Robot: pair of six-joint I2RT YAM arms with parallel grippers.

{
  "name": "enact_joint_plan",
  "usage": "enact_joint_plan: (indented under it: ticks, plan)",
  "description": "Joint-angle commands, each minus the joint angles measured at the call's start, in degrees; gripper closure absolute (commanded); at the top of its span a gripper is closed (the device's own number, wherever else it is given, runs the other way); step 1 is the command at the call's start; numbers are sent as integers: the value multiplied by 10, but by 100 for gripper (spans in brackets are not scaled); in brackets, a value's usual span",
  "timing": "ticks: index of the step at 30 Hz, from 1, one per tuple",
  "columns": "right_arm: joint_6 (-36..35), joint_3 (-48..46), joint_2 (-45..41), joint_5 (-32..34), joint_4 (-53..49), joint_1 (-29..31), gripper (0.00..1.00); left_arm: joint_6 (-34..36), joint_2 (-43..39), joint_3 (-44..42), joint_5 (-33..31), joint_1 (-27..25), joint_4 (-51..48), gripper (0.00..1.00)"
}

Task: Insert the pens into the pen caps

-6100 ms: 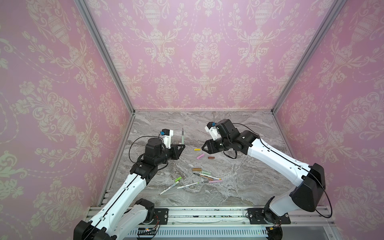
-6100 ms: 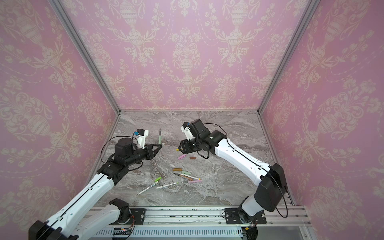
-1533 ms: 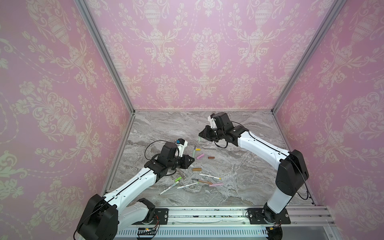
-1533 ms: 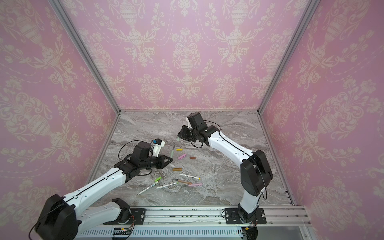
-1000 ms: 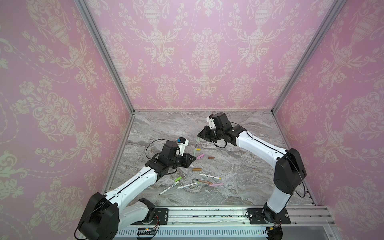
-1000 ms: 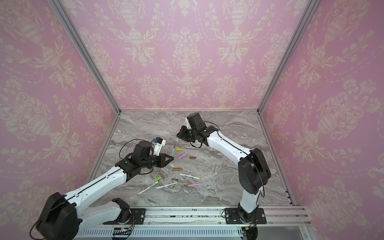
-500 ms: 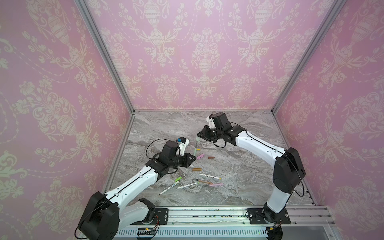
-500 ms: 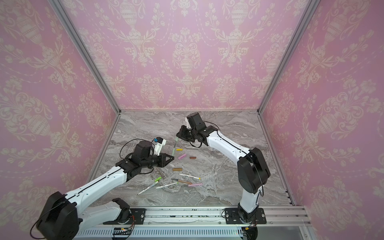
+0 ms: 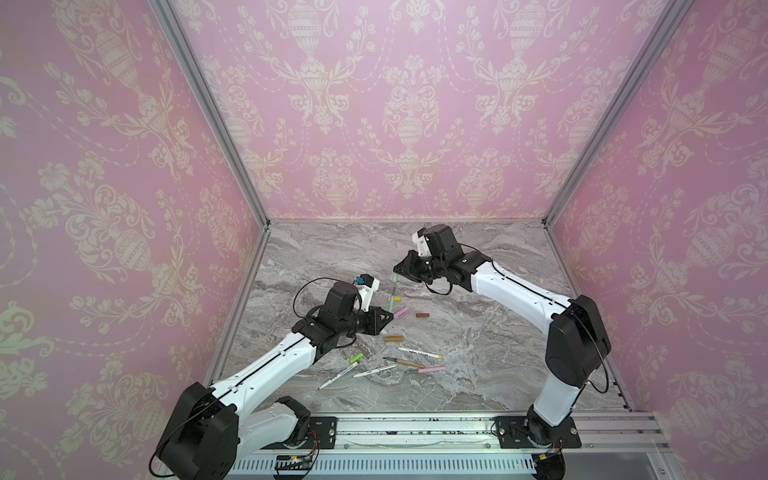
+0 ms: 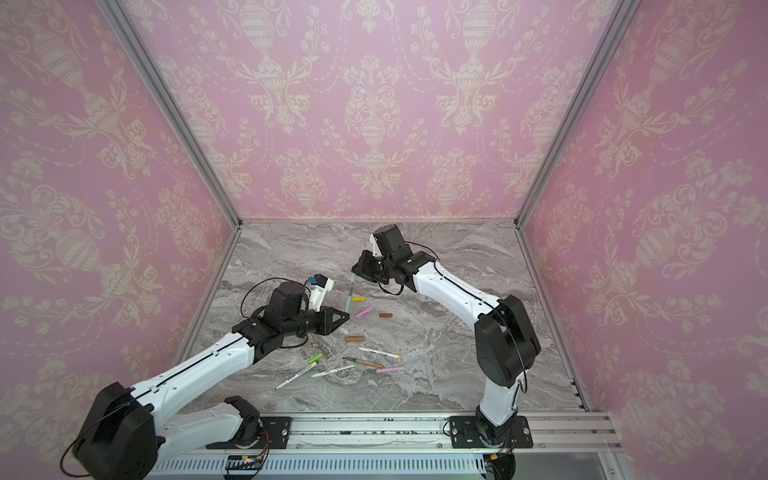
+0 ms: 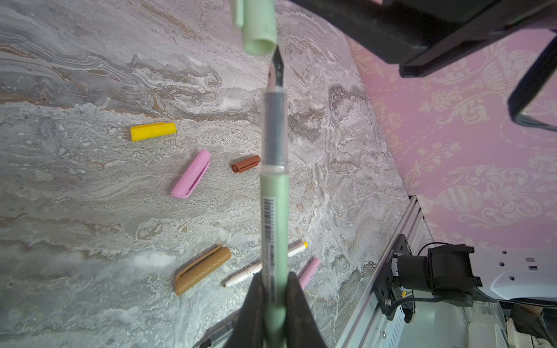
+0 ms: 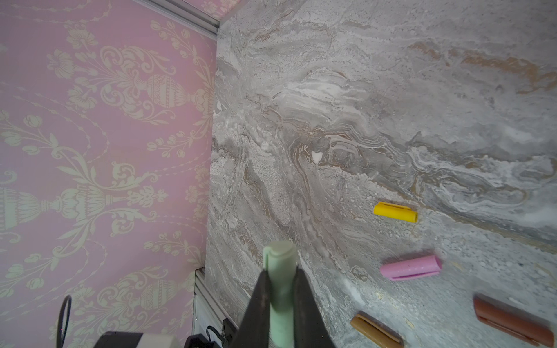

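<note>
Your left fingers [image 11: 254,304] are clenched on the sage-green pen [image 11: 274,211] and your right fingers [image 12: 260,301] on the sage-green cap [image 12: 280,271]. Both are held above the desk [image 11: 90,75], the dark tip at the cap's mouth and seemingly not yet in. The yellow cap [image 11: 153,131], pink cap [image 11: 191,174], brown cap [image 11: 245,164] and tan cap [image 11: 202,269] lie loose, and the other pens [image 9: 419,354] wait nearer the front, so I judge almost all the work remains.

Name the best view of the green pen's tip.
Left wrist: the pen tip is large and sharp, at the sage-green cap. Both top views show it tiny; right wrist shows only the cap.
</note>
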Motion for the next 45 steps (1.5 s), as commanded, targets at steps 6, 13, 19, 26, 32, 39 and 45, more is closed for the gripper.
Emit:
enact_joint_plan:
  ticks: [6, 13, 19, 26, 32, 39, 45]
  plan:
    - [11, 16, -7, 8, 15, -1, 100, 4, 4, 14, -2, -5, -4, 100]
    - [-8, 8, -14, 25, 0, -1, 100, 6, -3, 12, -6, -5, -5, 100]
    - [-13, 2, -17, 26, -1, -1, 100, 5, -4, 12, -8, -5, -5, 100]
    - [-17, 1, -16, 21, -3, 0, 100, 3, -2, 11, -8, -5, -2, 100]
    - [-21, -6, -16, 25, -4, -1, 100, 1, -2, 12, -8, -5, -1, 100]
    - [-23, -4, -11, 32, -5, 0, 100, 1, -1, 14, -5, -5, -3, 100]
    - [-30, 7, -4, 37, -11, 0, 100, 2, -3, 14, -6, -5, -5, 100]
